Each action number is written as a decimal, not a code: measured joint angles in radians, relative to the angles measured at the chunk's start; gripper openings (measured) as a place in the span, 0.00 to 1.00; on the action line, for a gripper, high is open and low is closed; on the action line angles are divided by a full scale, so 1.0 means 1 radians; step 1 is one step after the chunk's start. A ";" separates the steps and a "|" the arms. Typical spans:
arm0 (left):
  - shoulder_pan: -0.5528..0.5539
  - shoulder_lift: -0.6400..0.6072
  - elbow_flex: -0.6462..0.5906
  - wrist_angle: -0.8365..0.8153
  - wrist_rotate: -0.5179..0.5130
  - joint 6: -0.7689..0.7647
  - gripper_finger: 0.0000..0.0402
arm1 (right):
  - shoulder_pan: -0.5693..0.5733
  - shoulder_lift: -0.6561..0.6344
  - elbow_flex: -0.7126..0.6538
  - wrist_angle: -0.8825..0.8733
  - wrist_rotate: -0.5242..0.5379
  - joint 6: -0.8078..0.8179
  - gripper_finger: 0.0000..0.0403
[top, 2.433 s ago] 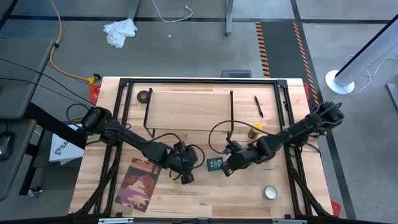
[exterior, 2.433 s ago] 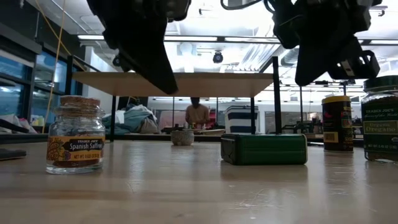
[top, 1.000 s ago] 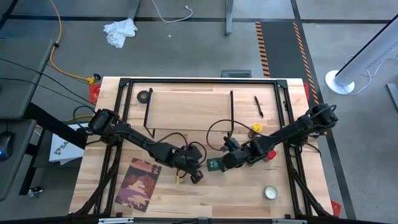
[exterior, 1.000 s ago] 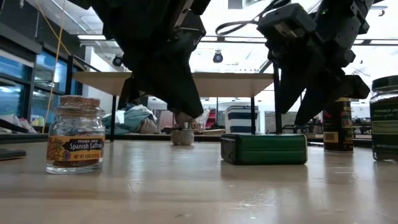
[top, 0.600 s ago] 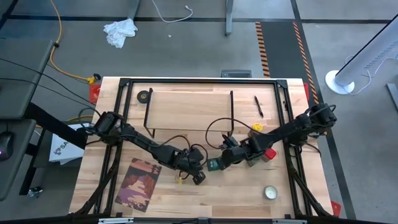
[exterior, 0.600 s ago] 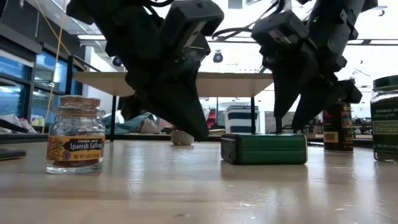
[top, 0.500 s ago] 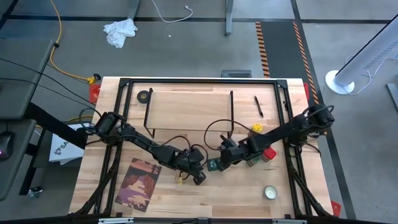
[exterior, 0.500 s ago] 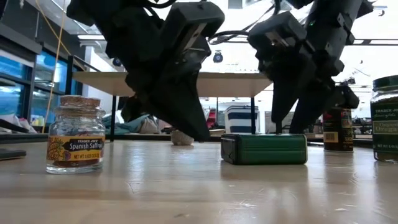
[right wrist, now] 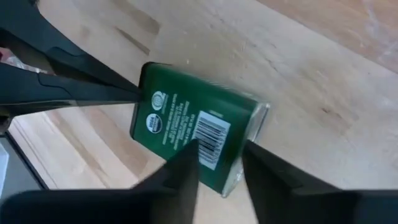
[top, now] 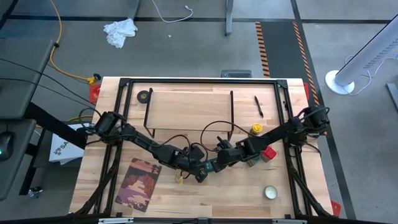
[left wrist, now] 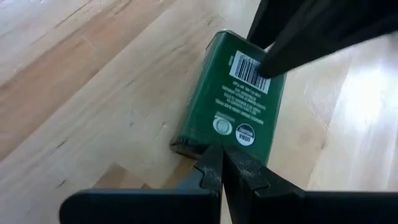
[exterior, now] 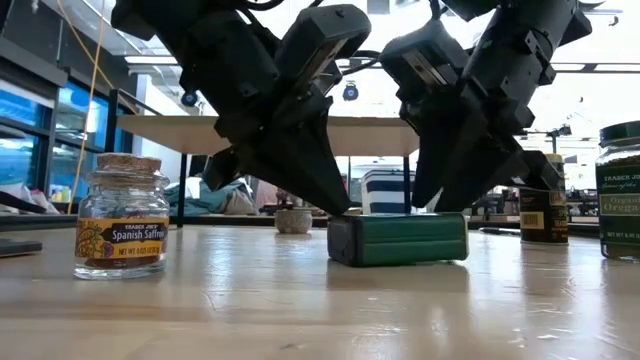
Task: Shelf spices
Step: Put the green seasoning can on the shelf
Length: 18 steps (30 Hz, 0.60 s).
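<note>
Smooth pale wood table [top: 205, 199]; flat green tin [left wrist: 241, 107] with a satin printed label; cork-stoppered clear glass jar [exterior: 122, 216].

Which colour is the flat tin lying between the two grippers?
The tin is green, with white print and a barcode. The left wrist view shows it best.

A black tape roll [top: 143, 96] sits near the table's far left corner. A book [top: 136, 183] lies by the near left edge. A round tin [top: 270, 193] and a pen [top: 258, 106] lie on the right side.
</note>
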 joint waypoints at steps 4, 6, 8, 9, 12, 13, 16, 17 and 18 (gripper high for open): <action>0.012 -0.001 0.001 0.019 0.001 0.009 0.00 | 0.000 0.000 0.002 0.035 0.007 -0.001 0.06; 0.015 -0.001 0.001 0.035 -0.002 0.015 0.00 | 0.002 -0.001 0.002 0.034 0.008 -0.011 0.02; 0.015 -0.001 0.001 0.073 -0.001 0.017 0.00 | 0.003 -0.001 0.002 0.042 0.007 -0.016 0.02; 0.015 -0.002 0.001 0.088 -0.001 0.017 0.00 | 0.003 -0.003 0.002 0.043 0.007 -0.021 0.01; 0.013 -0.015 0.001 0.117 0.002 0.030 0.00 | 0.006 -0.022 0.002 0.051 0.006 -0.035 0.01; 0.013 -0.024 0.001 0.108 0.003 0.040 0.00 | 0.006 -0.033 0.002 0.048 0.006 -0.040 0.00; 0.014 -0.067 0.001 0.083 -0.005 0.102 0.00 | 0.010 -0.069 0.002 0.035 0.006 -0.060 0.00; 0.015 -0.088 0.001 0.076 -0.012 0.134 0.00 | 0.010 -0.082 0.002 0.025 0.005 -0.063 0.00; 0.015 -0.113 0.001 0.064 -0.021 0.168 0.00 | 0.010 -0.097 0.002 0.018 0.005 -0.077 0.00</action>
